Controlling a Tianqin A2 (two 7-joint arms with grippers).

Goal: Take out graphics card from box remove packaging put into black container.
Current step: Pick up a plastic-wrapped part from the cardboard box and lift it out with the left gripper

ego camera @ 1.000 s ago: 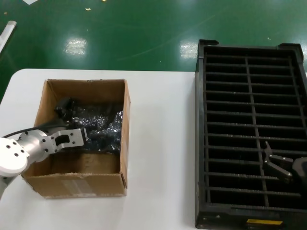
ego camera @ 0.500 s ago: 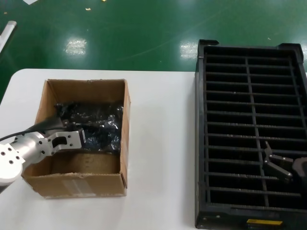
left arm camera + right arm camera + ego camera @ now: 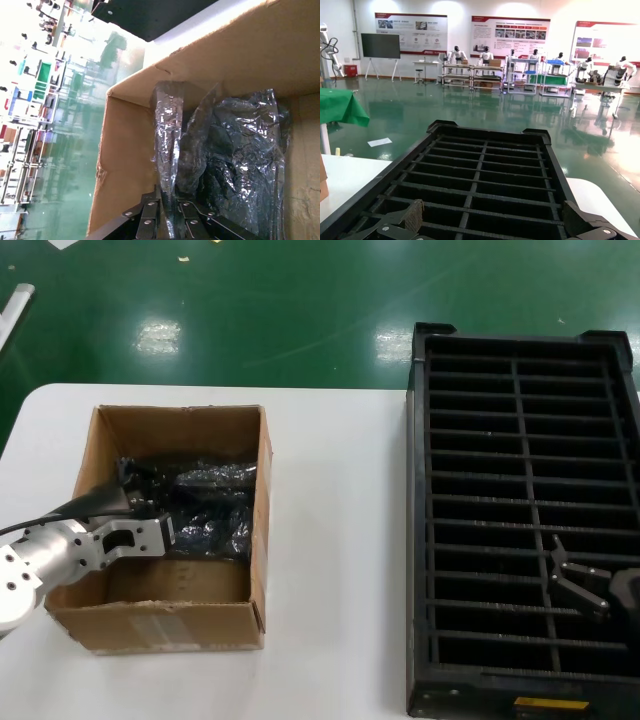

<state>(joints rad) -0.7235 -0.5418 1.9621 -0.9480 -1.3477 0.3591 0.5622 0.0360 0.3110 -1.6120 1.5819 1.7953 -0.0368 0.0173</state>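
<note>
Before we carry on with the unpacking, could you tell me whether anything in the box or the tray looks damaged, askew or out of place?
Nothing stands out. The packaging is crumpled in the box, pinched by the left gripper. The black container sits square, with the right gripper open above its slots.

One brown cardboard box [image 3: 170,530] stands on one white table [image 3: 335,540], with one large black container [image 3: 425,540] well apart from the box on the same table. Inside the box lie at least two crinkled grey packaging bags [image 3: 205,505]; whether a card is inside them cannot be told. The container holds two columns of narrow slots and carries one yellow label [image 3: 550,704] on its near edge. Two grippers are in view: the left gripper [image 3: 165,530] inside the box, the right gripper [image 3: 560,575] over the container.
</note>
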